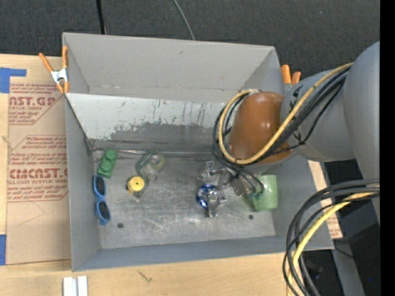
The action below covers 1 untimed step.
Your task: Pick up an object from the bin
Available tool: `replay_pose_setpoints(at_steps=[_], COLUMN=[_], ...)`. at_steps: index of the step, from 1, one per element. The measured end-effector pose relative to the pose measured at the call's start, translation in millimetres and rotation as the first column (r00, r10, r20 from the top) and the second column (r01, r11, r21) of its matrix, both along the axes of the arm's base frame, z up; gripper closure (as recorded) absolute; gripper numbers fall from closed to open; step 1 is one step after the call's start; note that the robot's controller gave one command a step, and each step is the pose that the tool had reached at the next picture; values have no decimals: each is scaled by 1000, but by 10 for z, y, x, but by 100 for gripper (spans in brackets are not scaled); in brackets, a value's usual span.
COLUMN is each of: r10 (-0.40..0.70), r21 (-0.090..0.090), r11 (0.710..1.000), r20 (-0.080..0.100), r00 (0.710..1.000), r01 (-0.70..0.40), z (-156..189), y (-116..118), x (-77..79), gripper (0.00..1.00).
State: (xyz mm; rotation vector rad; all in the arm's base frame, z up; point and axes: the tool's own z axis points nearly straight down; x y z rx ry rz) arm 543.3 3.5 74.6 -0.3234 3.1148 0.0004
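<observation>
1. Camera view, arm: I reach into the grey metal bin [166, 66] from the right. My pale upper link lies across the right rim, and my wrist bends downward toward the floor.
2. Camera view, wrist: my rounded orange-brown cover [256, 125] sits above the right half of the floor. Yellow and black cables [308, 97] loop around it and run back along the arm.
3. Camera view, gripper: my gripper [214, 193] hangs below the cover and points down, low over the floor, right of the middle and nearer the front wall. I cannot tell whether it is open or closed, because its metal parts blend with the scuffed floor.
4. Camera view, nearest thing: a small glossy blue object [203, 197] lies at the gripper's tip, on its left side. I cannot tell whether I grip it or merely touch it.
5. Camera view, right: a pale green block [268, 193] lies just beside the gripper, close to the right wall.
6. Camera view, left half, well apart from me:
   - a small yellow round piece [135, 184]
   - a clear, glassy item [150, 163] just behind it
   - a green toy piece [108, 163] by the left wall
   - blue sunglasses [100, 200] lying along that wall, in front of the green piece
</observation>
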Motion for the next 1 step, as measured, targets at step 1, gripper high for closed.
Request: replay_pose_setpoints(at_steps=[1], r10=[182], r21=[-3], r11=[983], r20=[0], r00=[983], r01=[-182], z=[1611], y=[-171], x=[-185], gripper=[100])
